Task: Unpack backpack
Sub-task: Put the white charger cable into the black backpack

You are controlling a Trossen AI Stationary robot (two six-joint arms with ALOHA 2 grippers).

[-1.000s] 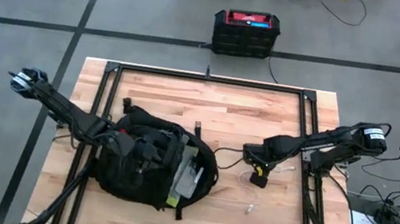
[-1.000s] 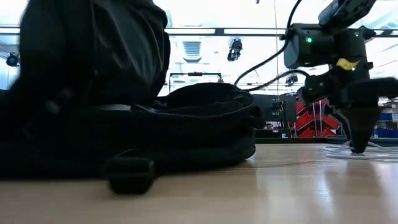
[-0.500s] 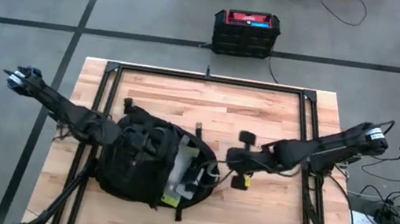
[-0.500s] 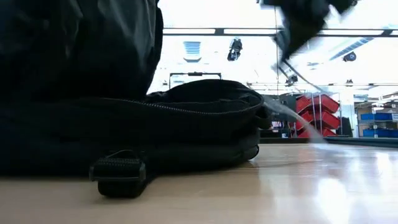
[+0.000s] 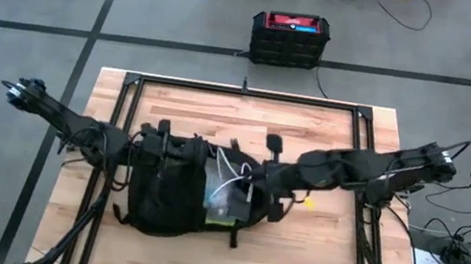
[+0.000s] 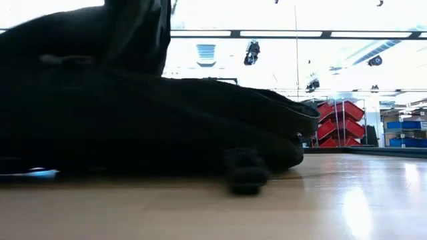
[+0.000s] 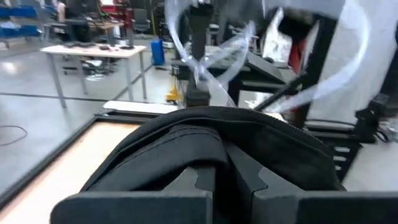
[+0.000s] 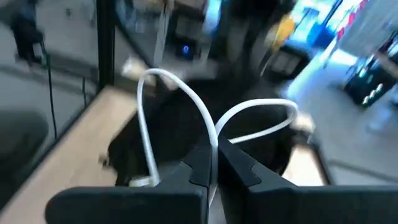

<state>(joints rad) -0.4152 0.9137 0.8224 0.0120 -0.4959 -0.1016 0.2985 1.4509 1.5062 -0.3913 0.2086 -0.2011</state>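
Note:
The black backpack [image 5: 172,193] [image 6: 133,120] lies on the wooden table, left of centre. Its opening faces right, with pale, clear-wrapped contents [image 5: 222,207] showing inside. My left gripper [image 5: 161,149] [image 7: 227,171] is at the backpack's far left part, shut on its fabric. My right gripper [image 5: 252,183] [image 8: 214,163] hovers at the opening's right rim, shut on a white cable [image 5: 228,170] [image 8: 186,99] that loops over the opening. My left gripper pinches a thick fold of the backpack's black fabric [image 7: 217,140] between its two fingers, coming level from the table's left. That part stands raised [image 6: 133,27] while the rest of the backpack stays on the table. My right gripper pinches the white cable [image 8: 211,144] between its two fingers, where two loops meet. It comes from the table's right. The loops stand slack beyond the fingertips, above the backpack's opening.
A black metal frame [image 5: 246,93] runs round the table top. A hard black box with a red top [image 5: 290,37] stands on the floor beyond the far edge. Bare wood [image 5: 310,256] lies right of and nearer than the backpack.
My right gripper has gone from the table's right part toward the left, up off the table and over to the backpack's opening, bringing the white cable with it. The backpack has been drawn up and bunched narrower on my left gripper's side.

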